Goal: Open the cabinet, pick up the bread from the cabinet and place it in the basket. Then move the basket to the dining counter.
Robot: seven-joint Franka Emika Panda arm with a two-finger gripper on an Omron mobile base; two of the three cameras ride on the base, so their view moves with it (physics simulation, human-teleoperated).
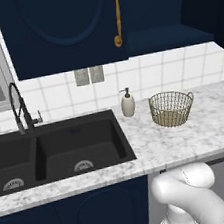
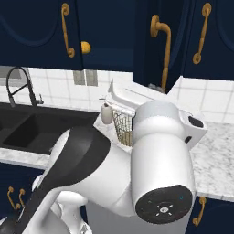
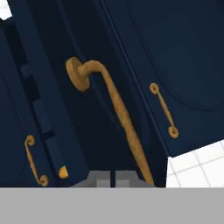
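The navy cabinet (image 1: pixel 62 30) has its right door (image 1: pixel 202 0) swung open, showing a dark inside. The bread (image 2: pixel 85 47), a small orange lump, lies inside near the left door; a sliver of the bread (image 3: pixel 63 172) also peeks past the door edge. My gripper (image 3: pixel 111 180) is shut with nothing between its fingers, just left of the lower end of the open door's curved brass handle (image 3: pixel 122 118). The wire basket (image 1: pixel 171 108) stands on the marbled counter below the cabinet, with my arm partly covering the basket (image 2: pixel 122 130). The dining counter is out of view.
A soap bottle (image 1: pixel 127 103) stands left of the basket. The black double sink (image 1: pixel 79 149) and its faucet (image 1: pixel 18 107) lie further left. Another wall cabinet door (image 2: pixel 215 36) hangs to the right of the open one. My arm's big joints take up the right base view.
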